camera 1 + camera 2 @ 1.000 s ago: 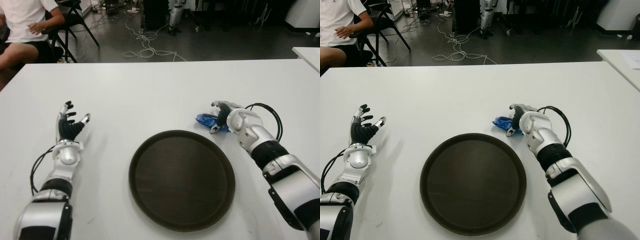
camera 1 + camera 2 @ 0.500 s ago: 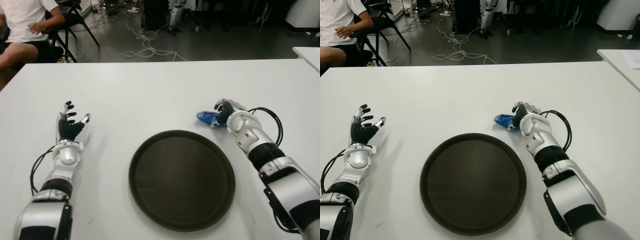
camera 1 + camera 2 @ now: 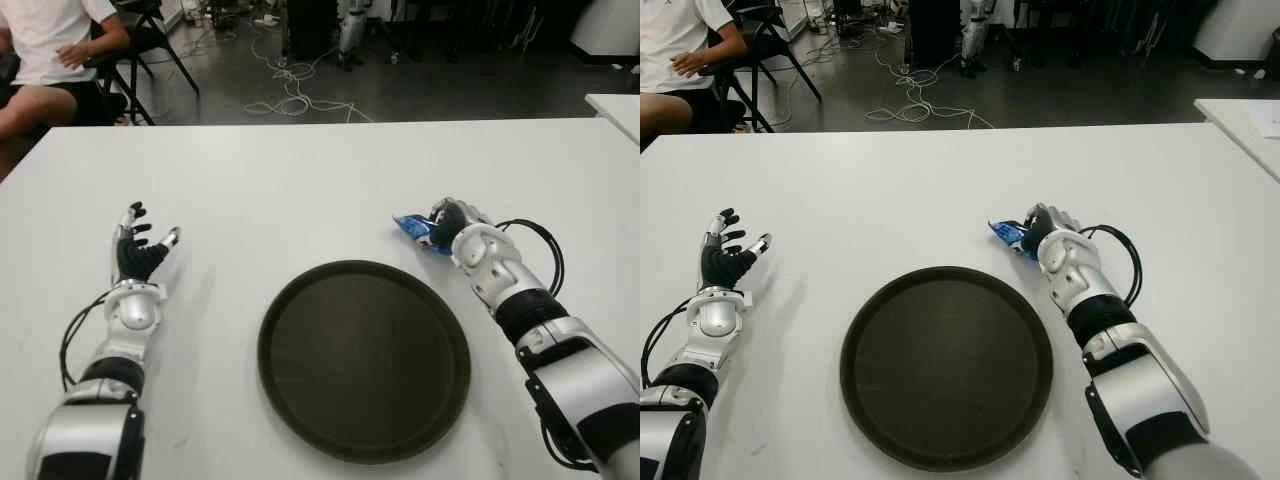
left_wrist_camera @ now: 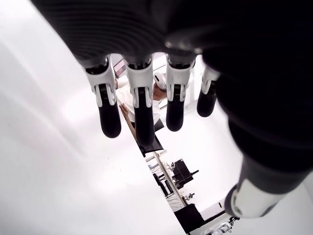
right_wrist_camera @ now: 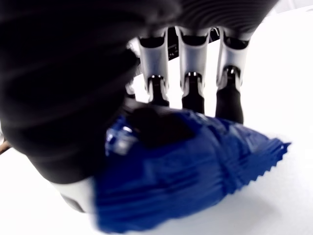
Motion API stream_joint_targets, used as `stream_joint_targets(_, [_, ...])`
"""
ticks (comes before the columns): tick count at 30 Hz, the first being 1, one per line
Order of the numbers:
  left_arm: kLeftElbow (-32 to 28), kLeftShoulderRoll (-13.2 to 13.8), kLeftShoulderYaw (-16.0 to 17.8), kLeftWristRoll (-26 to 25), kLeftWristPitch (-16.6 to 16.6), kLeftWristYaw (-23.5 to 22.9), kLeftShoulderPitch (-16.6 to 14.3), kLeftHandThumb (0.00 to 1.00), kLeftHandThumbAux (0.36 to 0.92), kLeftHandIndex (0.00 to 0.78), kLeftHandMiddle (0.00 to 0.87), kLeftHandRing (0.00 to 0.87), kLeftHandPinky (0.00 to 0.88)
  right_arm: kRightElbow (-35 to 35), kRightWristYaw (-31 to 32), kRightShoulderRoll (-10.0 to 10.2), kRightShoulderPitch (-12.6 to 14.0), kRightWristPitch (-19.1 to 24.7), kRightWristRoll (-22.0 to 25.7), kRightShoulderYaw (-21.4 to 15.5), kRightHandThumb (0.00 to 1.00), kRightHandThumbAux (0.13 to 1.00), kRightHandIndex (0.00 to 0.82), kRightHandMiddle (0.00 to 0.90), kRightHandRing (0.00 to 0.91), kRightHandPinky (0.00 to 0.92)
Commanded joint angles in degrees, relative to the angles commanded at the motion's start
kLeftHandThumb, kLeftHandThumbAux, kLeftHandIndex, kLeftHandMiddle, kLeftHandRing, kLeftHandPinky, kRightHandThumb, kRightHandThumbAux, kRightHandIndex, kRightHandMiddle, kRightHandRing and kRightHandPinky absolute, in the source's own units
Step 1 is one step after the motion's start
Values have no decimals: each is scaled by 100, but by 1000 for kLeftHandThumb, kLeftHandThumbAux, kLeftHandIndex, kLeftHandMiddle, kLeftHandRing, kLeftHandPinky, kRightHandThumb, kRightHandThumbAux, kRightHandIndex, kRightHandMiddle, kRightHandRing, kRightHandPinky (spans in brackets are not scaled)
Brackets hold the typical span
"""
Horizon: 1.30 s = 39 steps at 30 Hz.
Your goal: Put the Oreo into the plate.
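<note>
Oreo packet is clasped by the right robot hand at the far right of the plate, just beyond its rim, not yet over it. In the right wrist view the blue wrapper is seen pinned between thumb and fingers, crimped end sticking out free. Whether it's touching the table or just clear of it can't be told.

Handling, judged: a light, soft foil pack w/ brittle biscuits inside. The wrapper is likely slick and will crumple, so a hard squeeze could crack the contents, and a loose pinch could let it slide. Best taken across the fat middle, not by the thin crimped tail, approx. where it is held now.

Vs. 1 s ago: the fingers were seen draped over the pack, which lay flat on the table; half a sec ago they'd curled round it. Now the pack is tipped up, its end pointing out to the left, and the wrist has been drawn in a touch. Grasp looks done; lift and carry to the plate remain.

Left robot hand shows left of the plate, fingers spread, nothing held, unchanged.
</note>
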Motion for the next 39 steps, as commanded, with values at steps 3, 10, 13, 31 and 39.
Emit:
stream_joint_targets(3, [0, 7, -25, 34, 2, 28, -2, 226, 686, 101, 178, 217, 271, 23, -19, 14, -9, 3, 21, -24, 331, 844, 602, 757, 748, 725])
stream_joint_targets(10, [13, 23, -65, 91, 37, 71, -11, 214, 699, 102, 173, 217, 264, 18, -7, 14, -20, 1, 51, -26, 324, 846, 604, 753, 745, 726])
stream_joint_targets(13, [15, 19, -55, 83, 49, 61, -15, 211, 703, 101, 172, 213, 248, -11, -7, 9, -5, -17, 68, -34, 323, 849, 613, 755, 745, 725])
stream_joint_targets(31, [7, 17, -60, 85, 59, 31, -15, 199, 692, 89, 142, 160, 159, 6, 28, 9, -12, -90, 150, -95, 298, 853, 658, 775, 765, 745])
stream_joint_targets(39, [-4, -11, -22, 39, 6, 22, -16, 221, 709, 95, 159, 181, 202, 1, -115, 16, 38, -341, 277, -260, 281, 866, 646, 762, 756, 740])
